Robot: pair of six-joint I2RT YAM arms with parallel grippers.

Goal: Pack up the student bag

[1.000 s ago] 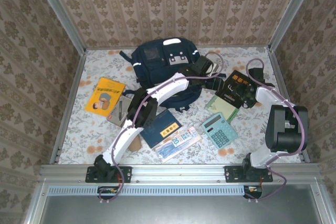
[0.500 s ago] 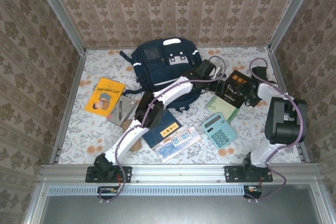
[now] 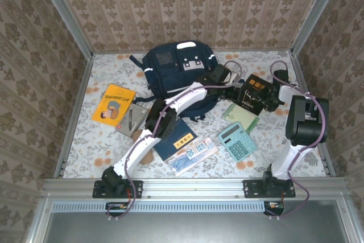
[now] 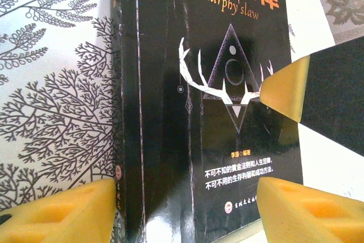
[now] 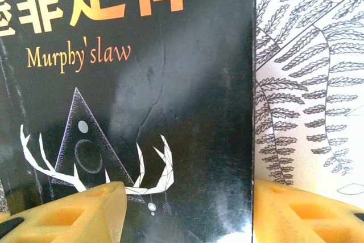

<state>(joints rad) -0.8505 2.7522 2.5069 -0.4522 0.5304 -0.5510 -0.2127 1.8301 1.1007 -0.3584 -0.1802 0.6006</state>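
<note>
The student bag (image 3: 170, 75) sits at 12 o'clock on the tabletop (image 3: 96, 152) by the back wall, navy, pale patches up. Both arms reach to a black book (image 3: 253, 93), roughly 4 o'clock from the bag.

Overhead: left hand (image 3: 234, 90) is at the book's 9 o'clock side and right hand (image 3: 268, 101) at its 3 o'clock side. The book's near corner overlaps a green notepad (image 3: 240, 116). A calculator (image 3: 238, 140) lies at 6 o'clock from the book, and an orange booklet (image 3: 114, 104) is well apart at 9 o'clock. Finger detail is too small up there.

Left wrist camera fills that in. The cover reads "Murphy's law" (orange letters, white antlers and triangle). The yellow fingertips (image 4: 57, 214) are spread, one just outside the spine, one over the opposite edge. Another yellow pad (image 4: 284, 86) from the other hand meets the cover's edge at 3 o'clock.

Right wrist camera: its fingertips (image 5: 62, 214) are apart too, one over the cover, one just off the book's edge on the cloth. Both hands are spread about the book; clenched on it or not, can't tell.
</note>
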